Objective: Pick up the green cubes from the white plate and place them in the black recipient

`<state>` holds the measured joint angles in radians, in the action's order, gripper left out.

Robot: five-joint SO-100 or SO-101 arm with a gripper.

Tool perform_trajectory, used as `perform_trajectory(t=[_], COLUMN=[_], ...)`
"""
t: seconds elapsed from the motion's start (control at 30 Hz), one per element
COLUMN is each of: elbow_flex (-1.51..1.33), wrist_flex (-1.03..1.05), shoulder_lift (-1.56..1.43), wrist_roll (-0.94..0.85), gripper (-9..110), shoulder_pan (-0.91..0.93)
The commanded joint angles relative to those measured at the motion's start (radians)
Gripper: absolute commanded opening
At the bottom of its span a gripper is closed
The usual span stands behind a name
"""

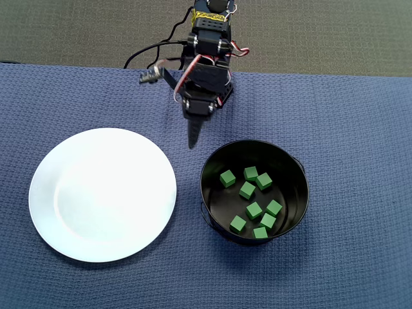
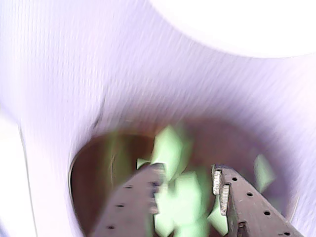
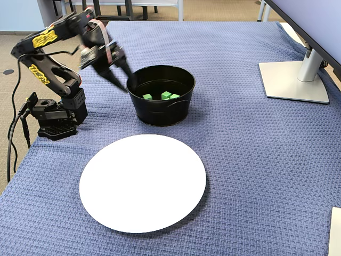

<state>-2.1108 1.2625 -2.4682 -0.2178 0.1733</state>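
Note:
The white plate point(image 1: 103, 193) point(image 3: 143, 181) lies bare on the blue cloth, with no cube on it. All the green cubes point(image 1: 254, 210) point(image 3: 166, 95) I can see, several of them, sit on the bottom of the black recipient point(image 1: 297, 193) point(image 3: 160, 109). My gripper point(image 1: 193, 136) point(image 3: 121, 79) hangs above the cloth, just off the pot's rim on the arm's side. The wrist view is blurred. There the gripper point(image 2: 186, 173) is open and holds nothing. Pale green cubes point(image 2: 170, 145) show in the pot point(image 2: 94, 173) behind its fingers, and the plate's edge point(image 2: 237, 24) is at the top.
The arm's base point(image 3: 53, 117) stands at the table's left edge in the fixed view, with cables point(image 1: 145, 55) trailing off it. A monitor stand point(image 3: 293, 80) occupies the far right. A white object point(image 3: 335, 229) pokes in at the lower right corner.

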Motion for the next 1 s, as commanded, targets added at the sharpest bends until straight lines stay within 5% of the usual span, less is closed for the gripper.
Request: perform_trajectory(t=[0.0,0.47,0.97], elbow_flex=[-0.173,-0.506,-0.529], wrist_flex=[0.0,0.078,0.083], shoulder_lift=[-0.218,-0.623,-0.641], wrist_roll=[0.002,0.011,-0.005], gripper=[0,0,0], shoulder_pan=[0.063,0.081,0.06])
